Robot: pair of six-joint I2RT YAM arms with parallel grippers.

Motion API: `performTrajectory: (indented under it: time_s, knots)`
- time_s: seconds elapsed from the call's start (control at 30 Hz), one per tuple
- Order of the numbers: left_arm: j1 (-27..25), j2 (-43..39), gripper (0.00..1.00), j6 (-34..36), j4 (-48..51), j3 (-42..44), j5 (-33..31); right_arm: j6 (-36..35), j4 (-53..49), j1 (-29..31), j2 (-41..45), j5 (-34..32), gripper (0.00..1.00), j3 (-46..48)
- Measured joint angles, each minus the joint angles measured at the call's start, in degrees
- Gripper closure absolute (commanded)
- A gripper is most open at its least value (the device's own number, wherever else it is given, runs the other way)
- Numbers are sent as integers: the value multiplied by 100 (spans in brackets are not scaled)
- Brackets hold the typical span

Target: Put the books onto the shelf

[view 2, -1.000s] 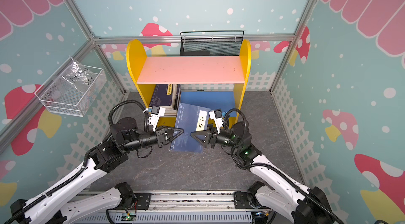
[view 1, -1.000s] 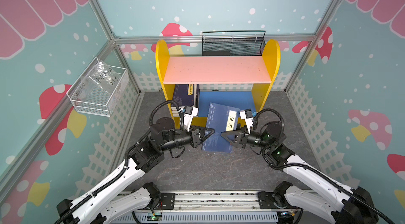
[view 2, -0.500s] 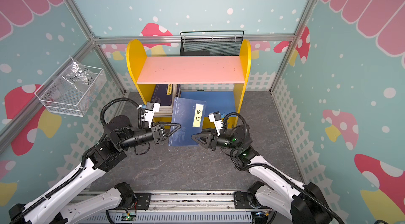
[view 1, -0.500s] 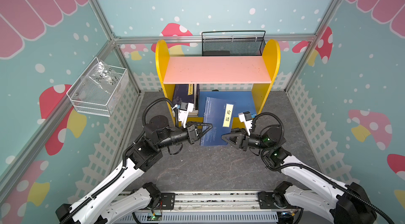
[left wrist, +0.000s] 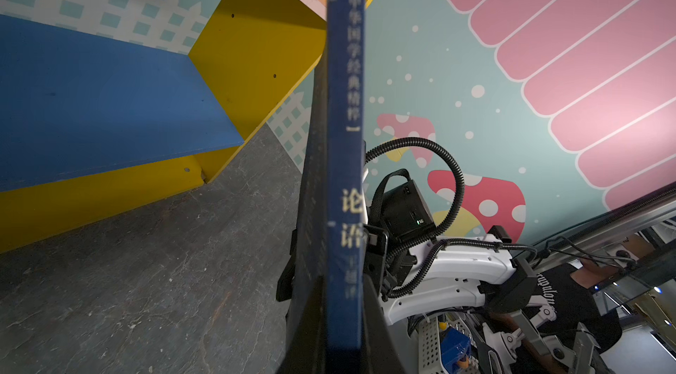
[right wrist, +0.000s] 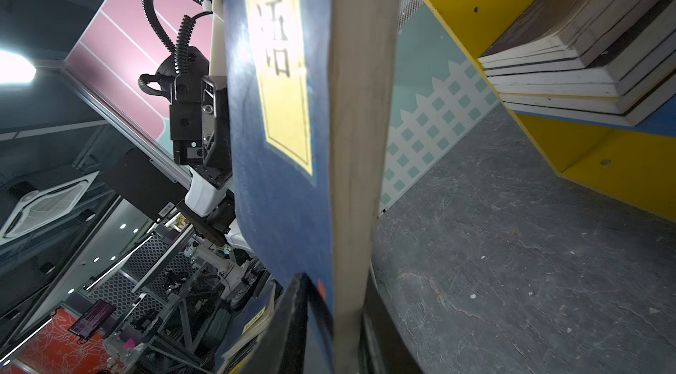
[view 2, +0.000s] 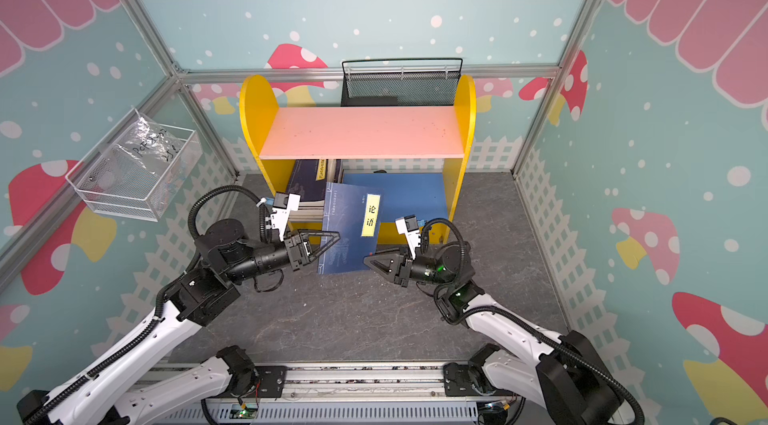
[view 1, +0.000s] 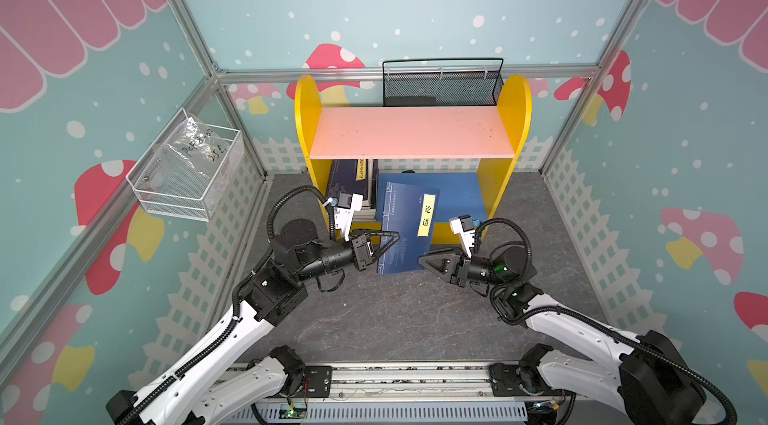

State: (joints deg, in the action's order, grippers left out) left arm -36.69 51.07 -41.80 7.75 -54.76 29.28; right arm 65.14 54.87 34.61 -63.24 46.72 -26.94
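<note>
- Logged left gripper (view 1: 392, 238) (view 2: 334, 238) just in front of the shelf (view 1: 515, 111), toward its left end, clamped tight on the spine side of a navy book (view 1: 403, 232) (view 2: 349, 236). Confirmed in left wrist view: spine (left wrist: 344, 171) pinched between both fingers.
- Logged right gripper (view 1: 421, 257) (view 2: 368, 259) in front of the shelf, toward its right end, closed in on the near corner of the same book. Saw in right wrist view the page edge (right wrist: 358, 134) between the fingers, one against each face.
- Found the book held between both grippers, just in front of the shelf, cover and yellow label (view 1: 427, 215) facing up. Saw its far edge overlapping the blue lower board (view 1: 461, 194) in both top views; could not tell contact with the board.
- Found a flat stack (view 1: 353, 188) (right wrist: 570, 72) of more books on the lower board at the shelf's left end, beside the left side panel. Could not read the count.
- Noted the pink upper board (view 1: 411, 132) above the stack.
- Noted black mesh basket (view 1: 442, 84) behind the shelf, and white wire basket (view 1: 187, 169) on the wall well left of the shelf.
</note>
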Motion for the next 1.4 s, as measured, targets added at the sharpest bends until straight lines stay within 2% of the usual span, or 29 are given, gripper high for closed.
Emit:
performTrajectory:
  time_s: [0.1, 0.23, 0.33, 0.57, 0.7, 0.73, 0.87, 0.97, 1.03, 1.17, 1.23, 1.4]
  knots:
    - [107, 2, 100, 2, -22, 0, 107, 160, 282, -7, -59, 70, 79, 20]
    - [269, 70, 100, -4, -162, 0, 363, 389, 798, -9, -168, 219, 72, 46]
    - [348, 205, 100, -63, -356, 4, 560, 553, 1211, 0, -286, 391, 71, 55]
    - [514, 326, 100, -173, -553, 26, 841, 855, 1851, 0, -557, 518, 81, 101]
    - [575, 326, 100, -170, -573, 26, 909, 918, 1952, 4, -562, 455, 90, 127]
    - [584, 326, 96, -168, -568, 26, 916, 933, 1954, 11, -564, 433, 94, 136]
    - [597, 315, 83, -127, -461, 26, 850, 898, 1805, 33, -564, 363, 97, 138]
    - [625, 254, 59, -9, -208, 26, 557, 756, 1392, 22, -557, 251, 98, 118]
    - [656, 149, 40, 76, 26, 26, 280, 640, 1032, 4, -549, 138, 99, 98]
    - [662, -273, 20, 352, 656, -7, -415, 468, 391, -66, -474, -114, 100, 87]
    - [660, -568, 16, 507, 957, -70, -791, 455, 138, -87, -490, -254, 100, 76]
    - [662, -1246, 14, 826, 1523, -264, -1700, 450, -33, -101, -807, -433, 100, -59]
